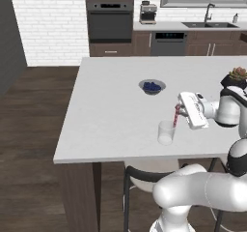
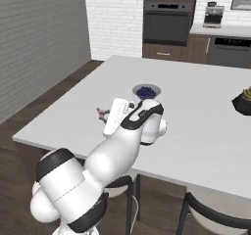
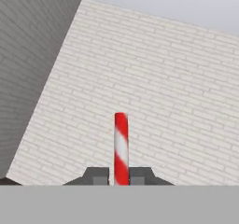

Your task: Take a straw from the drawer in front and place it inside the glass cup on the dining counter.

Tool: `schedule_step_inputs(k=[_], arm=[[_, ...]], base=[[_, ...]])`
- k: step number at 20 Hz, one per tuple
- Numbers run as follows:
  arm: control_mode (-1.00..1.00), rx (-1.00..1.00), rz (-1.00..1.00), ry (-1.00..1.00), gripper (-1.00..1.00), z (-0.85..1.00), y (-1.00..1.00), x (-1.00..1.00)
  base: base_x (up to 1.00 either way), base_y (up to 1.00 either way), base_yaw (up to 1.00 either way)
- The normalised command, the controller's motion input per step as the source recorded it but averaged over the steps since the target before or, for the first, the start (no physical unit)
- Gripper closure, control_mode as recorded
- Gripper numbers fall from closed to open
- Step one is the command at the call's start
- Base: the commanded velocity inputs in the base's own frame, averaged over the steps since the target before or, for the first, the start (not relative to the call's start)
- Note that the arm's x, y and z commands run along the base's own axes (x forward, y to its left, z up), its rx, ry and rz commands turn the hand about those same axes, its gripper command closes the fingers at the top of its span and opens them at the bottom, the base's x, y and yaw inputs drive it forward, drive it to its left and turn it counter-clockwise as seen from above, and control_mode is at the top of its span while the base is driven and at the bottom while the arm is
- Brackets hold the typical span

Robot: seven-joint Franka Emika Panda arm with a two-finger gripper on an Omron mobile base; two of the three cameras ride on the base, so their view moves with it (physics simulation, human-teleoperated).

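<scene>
My gripper (image 1: pixel 178 108) is shut on the red-and-white striped straw (image 1: pixel 176 116) and hovers over the dining counter (image 1: pixel 106 124). The straw slants down to the left, and its lower end meets the right rim of the clear glass cup (image 1: pixel 166 132), which stands near the counter's front edge. The hand view looks along the straw (image 3: pixel 121 146) at a white brick wall, with the gripper (image 3: pixel 121 177) pinching it between two dark fingertips (image 3: pixel 96 176). In the right base view the gripper (image 2: pixel 103 113) is just left of the arm, with a bit of straw (image 2: pixel 101 112) poking out. The drawer is below the oven.
A grey bowl of blue berries (image 1: pixel 152 86) sits mid-counter behind the cup. A potted plant (image 1: pixel 236 76) stands at the counter's right. A dark-framed chair (image 1: pixel 140 175) is tucked under the front edge. The oven wall and sink counter lie far behind.
</scene>
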Motion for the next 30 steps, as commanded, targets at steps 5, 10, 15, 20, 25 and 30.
schedule_step_inputs(k=[5, 10, 15, 20, 25, 30], arm=[[-1.00, 0.02, 0.00, 0.03, 1.00, -0.07, 0.00, 0.25], [-1.00, 0.00, 0.00, 0.08, 1.00, -0.10, -0.02, 0.23], [-1.00, 0.00, 0.01, 0.12, 1.00, -0.11, -0.15, 0.07], [-1.00, 0.00, 0.01, 0.07, 1.00, -0.12, -0.04, 0.13], [-1.00, 0.00, 0.00, 0.04, 1.00, -0.04, 0.00, 0.19], [-1.00, 0.01, 0.00, 0.00, 1.00, 0.00, 0.01, 0.09]], base=[[0.00, 0.00, 0.00], [0.00, 0.00, 0.00], [0.00, 0.00, 0.00], [0.00, 0.00, 0.00], [0.00, 0.00, 0.00], [0.00, 0.00, 0.00]])
